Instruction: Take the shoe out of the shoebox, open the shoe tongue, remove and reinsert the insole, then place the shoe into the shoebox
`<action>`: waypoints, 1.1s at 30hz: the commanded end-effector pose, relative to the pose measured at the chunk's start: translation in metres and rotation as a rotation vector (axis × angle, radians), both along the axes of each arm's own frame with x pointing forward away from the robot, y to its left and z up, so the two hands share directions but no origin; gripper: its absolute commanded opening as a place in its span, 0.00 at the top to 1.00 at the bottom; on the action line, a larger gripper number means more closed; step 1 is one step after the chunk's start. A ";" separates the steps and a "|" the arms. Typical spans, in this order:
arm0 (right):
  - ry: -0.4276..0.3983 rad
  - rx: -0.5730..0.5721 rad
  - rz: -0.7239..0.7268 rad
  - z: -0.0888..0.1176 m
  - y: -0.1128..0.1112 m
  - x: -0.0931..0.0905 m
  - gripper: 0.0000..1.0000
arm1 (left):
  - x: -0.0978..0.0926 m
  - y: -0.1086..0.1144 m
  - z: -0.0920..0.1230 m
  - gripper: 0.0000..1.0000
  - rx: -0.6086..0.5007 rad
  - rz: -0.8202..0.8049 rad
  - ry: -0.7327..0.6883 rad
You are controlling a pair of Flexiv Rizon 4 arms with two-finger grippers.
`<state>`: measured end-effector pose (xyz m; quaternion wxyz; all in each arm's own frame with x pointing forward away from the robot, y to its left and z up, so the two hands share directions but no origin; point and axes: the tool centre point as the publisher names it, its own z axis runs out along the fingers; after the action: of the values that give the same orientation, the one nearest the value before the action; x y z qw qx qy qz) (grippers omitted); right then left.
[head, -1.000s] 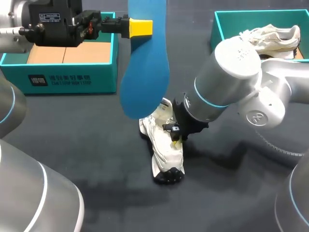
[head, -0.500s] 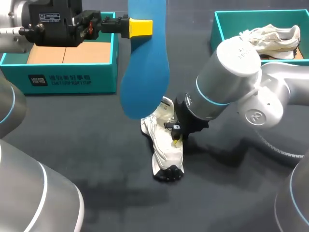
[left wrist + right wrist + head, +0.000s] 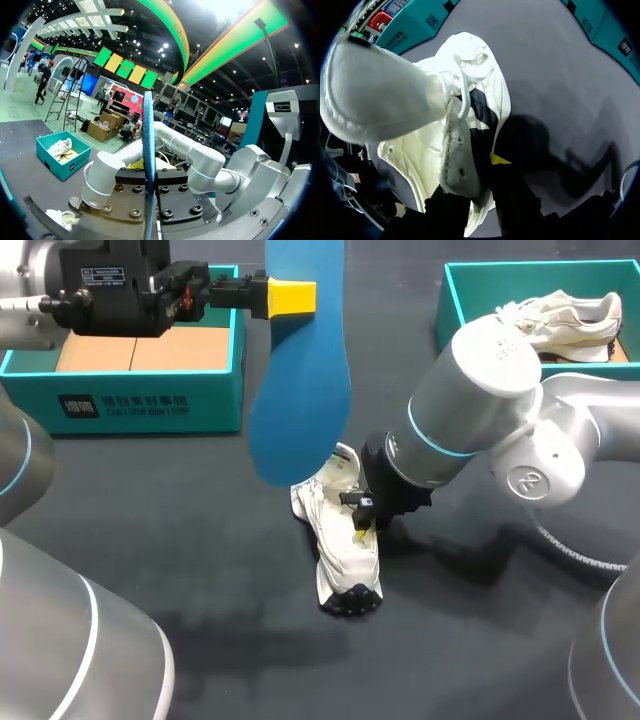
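Robot arms work a dark table (image 3: 200, 570). The left gripper (image 3: 292, 297), reaching in from ten o'clock, has its yellow-tipped fingers pinched tight on a blue insole (image 3: 300, 400) near twelve o'clock. The insole hangs upright in the air, and its rounded lower end overlaps the toe end of a white shoe (image 3: 335, 540) when seen from overhead; whether the two touch cannot be told. The shoe sits at the table's centre with its dark heel pointing toward six o'clock. The right gripper (image 3: 366, 526), on an arm entering from three o'clock, is down at the shoe's opening, its fingers at the side flap with the lace holes; the white tongue is lifted away from the laces. At ten o'clock stands a teal shoebox (image 3: 150, 405) with brown cardboard (image 3: 140, 350) inside. At two o'clock a second teal box (image 3: 448, 305) holds another pale shoe (image 3: 565, 320).
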<state>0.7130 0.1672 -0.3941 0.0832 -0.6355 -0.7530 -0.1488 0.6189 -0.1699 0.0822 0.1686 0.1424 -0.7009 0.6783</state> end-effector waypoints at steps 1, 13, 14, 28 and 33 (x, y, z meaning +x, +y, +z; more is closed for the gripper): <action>-0.007 0.011 -0.006 0.001 0.002 -0.002 0.00 | 0.001 -0.001 0.000 1.00 0.002 -0.001 0.001; 0.026 0.134 0.027 0.045 -0.006 -0.013 0.00 | 0.001 -0.001 0.000 1.00 0.002 -0.001 0.001; 0.029 0.207 0.064 0.050 -0.009 -0.013 0.00 | 0.001 -0.001 0.000 1.00 0.002 -0.001 0.001; 0.052 0.322 0.173 0.061 -0.017 -0.011 0.00 | 0.001 -0.001 0.000 1.00 0.002 -0.001 0.001; 0.013 0.419 0.189 0.074 -0.018 -0.010 0.00 | 0.001 -0.001 0.000 1.00 0.002 -0.001 0.001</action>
<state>0.7082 0.1543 -0.3239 0.2169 -0.5393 -0.7705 -0.2616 0.6189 -0.1699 0.0822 0.1686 0.1424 -0.7009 0.6783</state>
